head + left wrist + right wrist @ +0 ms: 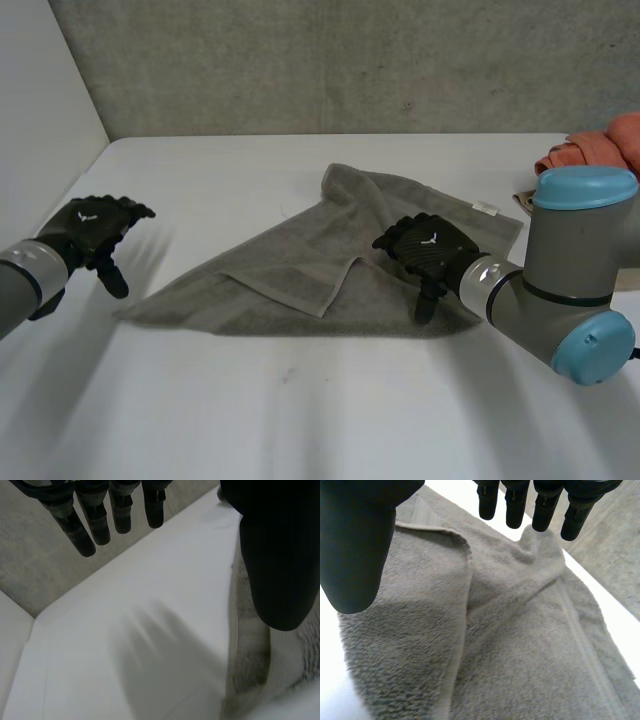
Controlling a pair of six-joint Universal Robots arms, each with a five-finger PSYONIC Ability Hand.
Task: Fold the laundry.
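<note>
Towel [270,262] lies rumpled; grasp pending.
Left hand [95,228] and right hand [432,250] spread, empty; next, pinch an edge.

I'm looking down on a white table [300,400], matte and plain, with a few faint marks on its near part. Behind it a grey concrete wall [350,60] runs the full width, rough and speckled. A white side panel [40,100] stands on the left and meets that wall at the far corner. At the far right of the table lies a bunched orange cloth [600,145], crumpled in folds and cut off by the edge of my head view.
</note>
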